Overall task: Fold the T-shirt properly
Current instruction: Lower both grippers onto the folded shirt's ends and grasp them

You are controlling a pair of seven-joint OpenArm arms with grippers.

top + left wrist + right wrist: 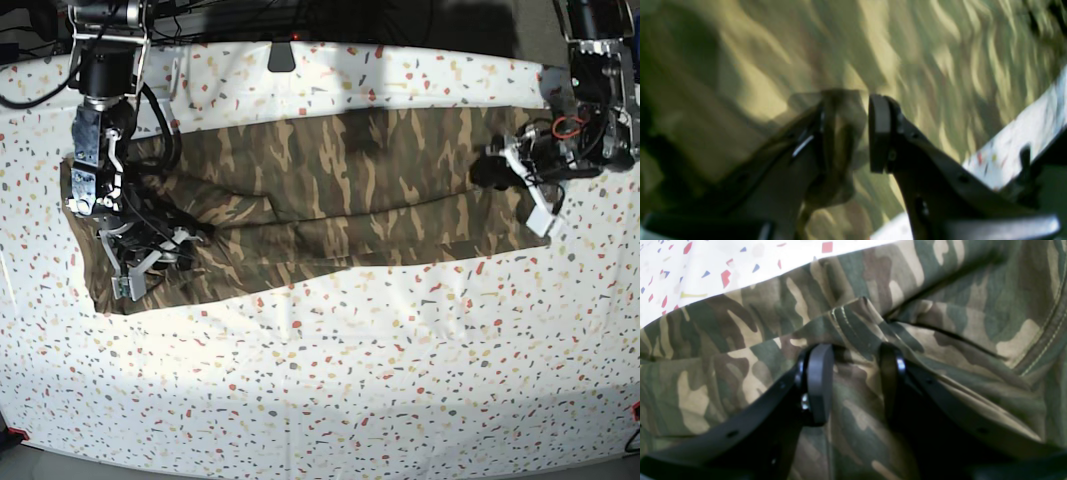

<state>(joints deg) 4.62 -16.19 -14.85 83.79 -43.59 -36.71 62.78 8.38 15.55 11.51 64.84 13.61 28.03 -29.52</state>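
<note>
Left-wrist view blurred; T-shirt (940, 66) detail smeared.

My work surface is a white table (330, 380) speckled with small red, blue and yellow flecks, filling the base view from the near edge to the far one. Directly on it lies the T-shirt (330, 190), a camouflage cloth of olive, brown and tan, spread in a long band across the far half, running from the left side almost to the right side. Its near hem slants, lower at the left. Near of the cloth the speckled top shows bare; a narrow strip also shows along the far edge.
</note>
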